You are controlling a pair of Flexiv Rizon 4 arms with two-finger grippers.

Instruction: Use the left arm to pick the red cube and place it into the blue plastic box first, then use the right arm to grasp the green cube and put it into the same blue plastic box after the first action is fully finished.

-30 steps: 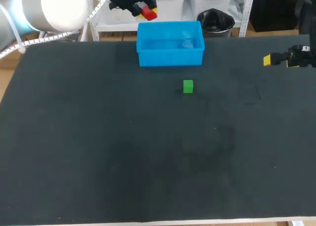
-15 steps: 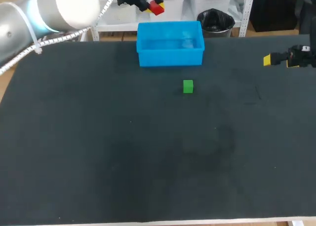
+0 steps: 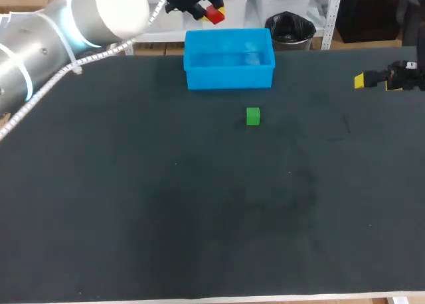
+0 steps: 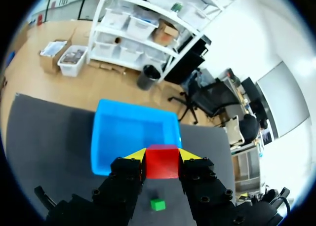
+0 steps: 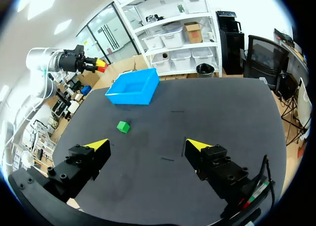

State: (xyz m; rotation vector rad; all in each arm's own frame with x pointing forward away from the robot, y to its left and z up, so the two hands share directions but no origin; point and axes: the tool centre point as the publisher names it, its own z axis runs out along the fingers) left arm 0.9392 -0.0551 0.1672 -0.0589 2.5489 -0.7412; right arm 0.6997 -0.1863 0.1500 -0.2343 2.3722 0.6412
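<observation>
The left pincer [image 4: 162, 155] is closed on the red cube [image 3: 214, 15], with one yellow tip pressing on each side of it. In the head view the cube hangs in the air at the upper middle of the frame, a little above and to the left of the blue plastic box [image 3: 229, 78]. The box stands at the far side of the worktop [image 3: 133, 204]. In the left wrist view the box lies ahead of the fingers, and the cube seems to be over the box's near rim, not over its middle. This, I think, is the main danger: if the fingers let go here, the cube may hit the rim and fall outside, on the worktop or even behind its far edge. A drop from such a height could also make the cube bounce out of the box. The green cube [image 3: 253, 116] rests on the worktop just in front of the box, slightly to the right. The right pincer [image 5: 148, 146] is open and holds nothing, at the right edge of the head view, well apart from the green cube. If it starts before the red cube is inside, the two arms could meet over the box.
</observation>
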